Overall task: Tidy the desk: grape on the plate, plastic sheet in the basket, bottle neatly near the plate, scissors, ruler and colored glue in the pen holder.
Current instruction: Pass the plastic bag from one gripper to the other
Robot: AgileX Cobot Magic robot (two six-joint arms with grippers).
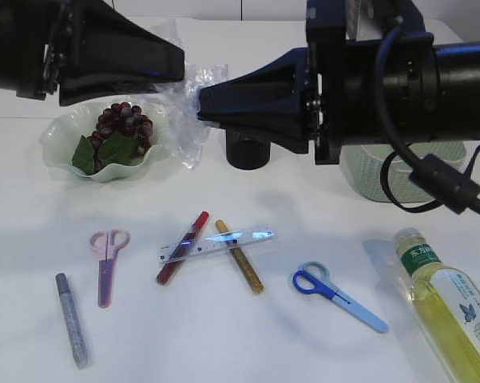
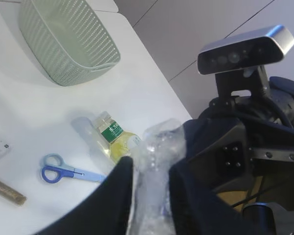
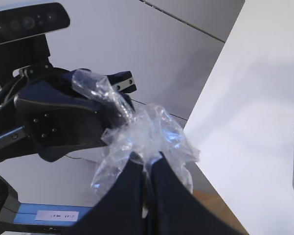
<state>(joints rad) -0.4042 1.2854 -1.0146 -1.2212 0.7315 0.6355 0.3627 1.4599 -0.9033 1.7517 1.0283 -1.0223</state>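
My right claw (image 3: 146,161) is pinched on the crumpled plastic sheet (image 3: 147,134), held aloft between both arms. My left claw (image 2: 150,169) stands slightly spread around it.

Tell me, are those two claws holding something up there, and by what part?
The right gripper pinches the crumpled plastic sheet at a bunched fold near its middle. The left gripper has the sheet between its fingers, but its grip looks loose.

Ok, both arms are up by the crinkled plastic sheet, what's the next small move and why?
Probably the left end effector should open fully and back away. The right end effector looks pinched shut on the crinkled clear plastic sheet, while the left one's fingers stand parted around it, so the right arm could then carry it to the pale green perforated basket.
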